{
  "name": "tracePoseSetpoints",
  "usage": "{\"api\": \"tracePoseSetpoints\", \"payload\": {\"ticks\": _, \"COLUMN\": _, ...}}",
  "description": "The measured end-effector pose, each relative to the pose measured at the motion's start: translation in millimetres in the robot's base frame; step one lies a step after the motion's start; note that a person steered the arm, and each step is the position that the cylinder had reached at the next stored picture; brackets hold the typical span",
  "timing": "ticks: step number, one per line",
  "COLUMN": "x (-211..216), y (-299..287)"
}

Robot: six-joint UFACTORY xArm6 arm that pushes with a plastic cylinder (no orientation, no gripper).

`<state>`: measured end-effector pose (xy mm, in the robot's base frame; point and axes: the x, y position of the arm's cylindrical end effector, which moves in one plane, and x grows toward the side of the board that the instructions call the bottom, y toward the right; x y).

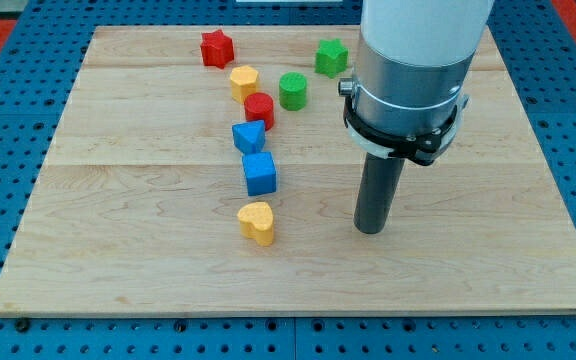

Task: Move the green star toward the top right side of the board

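The green star [331, 56] lies near the view's top, right of centre on the wooden board [118, 250]. My tip [370, 230] rests on the board well below the star and a little to its right, not touching any block. A green cylinder [292, 91] sits just below and left of the star.
A red star [216, 48] is at the top left. A yellow block [244, 81], a red cylinder [259, 110], a blue triangular block [248, 136] and a blue cube [260, 172] run down the middle. A yellow heart [256, 222] lies below them. The arm's body [413, 70] overhangs the board's upper right.
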<state>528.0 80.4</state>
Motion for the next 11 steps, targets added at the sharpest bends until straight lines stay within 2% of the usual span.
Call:
{"api": "tracePoseSetpoints", "payload": {"ticks": 1, "x": 0, "y": 0}}
{"api": "tracePoseSetpoints", "payload": {"ticks": 2, "x": -24, "y": 0}}
{"api": "tracePoseSetpoints", "payload": {"ticks": 3, "x": -80, "y": -2}}
{"api": "tracePoseSetpoints", "payload": {"ticks": 5, "x": -179, "y": -49}}
{"api": "tracePoseSetpoints", "payload": {"ticks": 8, "x": -263, "y": -40}}
{"api": "tracePoseSetpoints", "payload": {"ticks": 9, "x": -286, "y": 25}}
{"api": "tracePoseSetpoints", "payload": {"ticks": 10, "x": -284, "y": 20}}
{"api": "tracePoseSetpoints", "payload": {"ticks": 11, "x": -272, "y": -9}}
